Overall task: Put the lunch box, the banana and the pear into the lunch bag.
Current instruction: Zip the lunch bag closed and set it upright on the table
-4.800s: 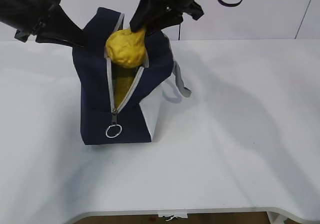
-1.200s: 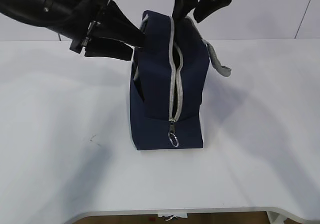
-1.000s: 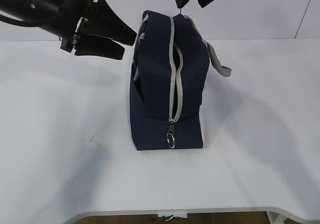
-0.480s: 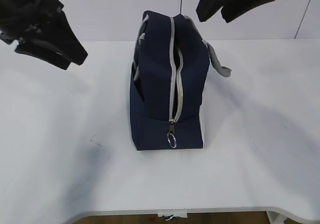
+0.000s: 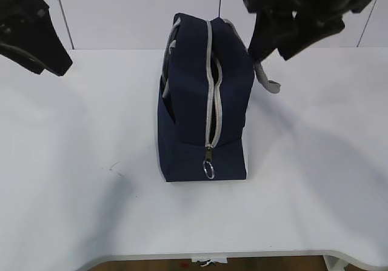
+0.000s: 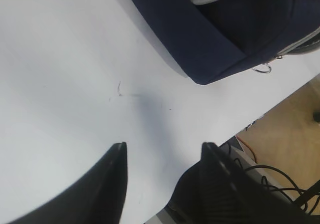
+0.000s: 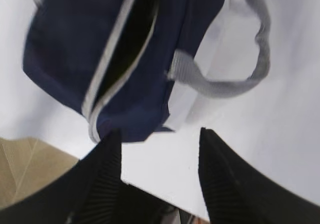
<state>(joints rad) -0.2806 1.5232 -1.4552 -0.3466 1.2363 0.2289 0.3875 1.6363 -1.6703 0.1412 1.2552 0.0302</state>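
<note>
One lunch bag (image 5: 203, 110) stands upright near the middle of the white table (image 5: 73, 180), and it is the only task item I can see; the lunch box, banana and pear do not show in any view. The bag is boxy navy-blue fabric. A grey zipper (image 5: 212, 95) runs up the end facing me and over the top. Its upper stretch gapes in a narrow dark slit, while the slider sits low on the end with a metal ring pull (image 5: 210, 170) hanging from it. A grey webbing handle (image 5: 265, 77) droops off the bag's right side, and another shows at the upper left edge. From the right wrist view, the slit looks dark inside and I cannot make out any contents.

Both arms hang clear of the bag. The left gripper (image 6: 162, 156) is over bare tabletop beside the bag's corner, its two fingers parted with nothing between them. The right gripper (image 7: 160, 139) hovers above the bag's end and handle, fingers likewise spread and empty, touching nothing. A faint small mark (image 5: 112, 168) sits on the table left of the bag.
</note>
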